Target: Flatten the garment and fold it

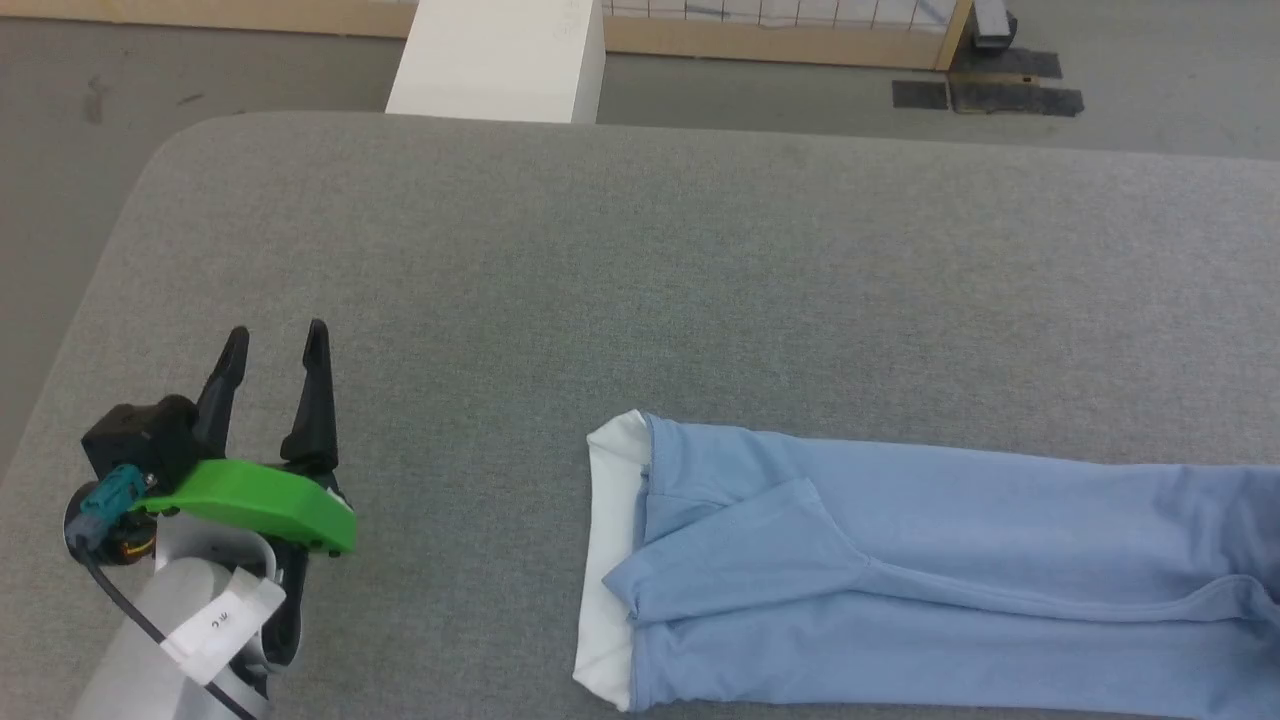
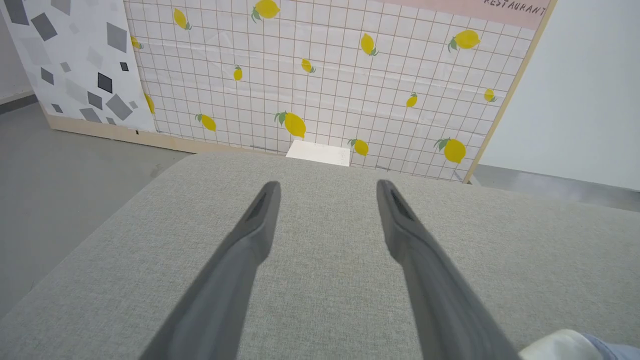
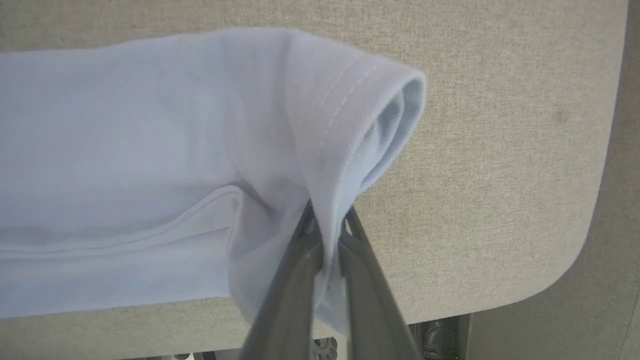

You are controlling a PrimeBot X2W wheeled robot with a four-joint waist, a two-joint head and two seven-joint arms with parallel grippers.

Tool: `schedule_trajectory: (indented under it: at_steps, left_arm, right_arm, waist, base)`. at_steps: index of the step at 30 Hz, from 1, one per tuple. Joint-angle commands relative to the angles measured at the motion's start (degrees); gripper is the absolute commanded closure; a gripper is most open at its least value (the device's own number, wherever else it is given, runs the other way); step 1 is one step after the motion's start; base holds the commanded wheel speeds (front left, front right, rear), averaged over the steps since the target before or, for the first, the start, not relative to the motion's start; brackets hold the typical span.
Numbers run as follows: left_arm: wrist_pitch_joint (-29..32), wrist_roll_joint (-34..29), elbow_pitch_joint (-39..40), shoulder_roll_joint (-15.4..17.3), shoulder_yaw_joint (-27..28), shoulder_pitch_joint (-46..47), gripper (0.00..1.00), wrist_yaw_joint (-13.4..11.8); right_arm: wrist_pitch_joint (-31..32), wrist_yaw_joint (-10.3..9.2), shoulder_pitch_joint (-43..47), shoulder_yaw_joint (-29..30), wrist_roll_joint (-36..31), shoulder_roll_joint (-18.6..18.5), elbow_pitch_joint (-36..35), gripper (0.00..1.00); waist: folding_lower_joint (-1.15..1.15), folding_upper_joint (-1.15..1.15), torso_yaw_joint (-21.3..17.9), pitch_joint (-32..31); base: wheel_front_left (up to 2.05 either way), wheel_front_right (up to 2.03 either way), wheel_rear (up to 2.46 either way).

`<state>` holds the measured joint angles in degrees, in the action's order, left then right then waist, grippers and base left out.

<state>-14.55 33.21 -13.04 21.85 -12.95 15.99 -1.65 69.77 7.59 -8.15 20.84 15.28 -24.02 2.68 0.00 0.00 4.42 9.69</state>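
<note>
Left gripper hovers over bare bench near its rounded left end, fingers apart and well clear of the shirt. The shirt lies in a long strip, white band leftward, cut off at right. Right gripper fingers clamp a stitched hem near a rounded bench corner, their tips partly hidden by cloth.
</note>
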Motion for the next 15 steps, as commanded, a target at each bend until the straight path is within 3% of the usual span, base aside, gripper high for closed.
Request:
schedule_trajectory:
  at_steps: [1, 8, 15]
  left_arm:
    - [-0.31, -0.74, -0.26, 0.35, -0.09, -0.88, 0.0, -0.33]
    - [0.01, -0.83, -0.51, 0.62, -0.48, -2.03, 0.0, -0.9]
    - [0.2, -0.4, -0.17, 0.35, -0.71, -2.88, 0.0, -1.38]
  right_arm:
    - [1.86, -0.1, 0.69, -1.24, 0.66, -0.43, -1.95, 1.0]
    - [11.93, -0.1, 2.15, -10.18, 6.57, -0.71, -13.85, 1.0]
    - [12.92, -0.1, 0.43, -20.6, 11.7, 1.73, -18.94, 1.0]
  waist:
    - [0.0, 0.0, -0.22, -0.89]
    - [0.0, 0.0, -0.74, -3.15]
    - [0.0, 0.0, -0.93, -4.18]
  base:
    - [0.0, 0.0, 0.0]
    - [0.0, 0.0, 0.0]
    - [0.0, 0.0, 0.0]
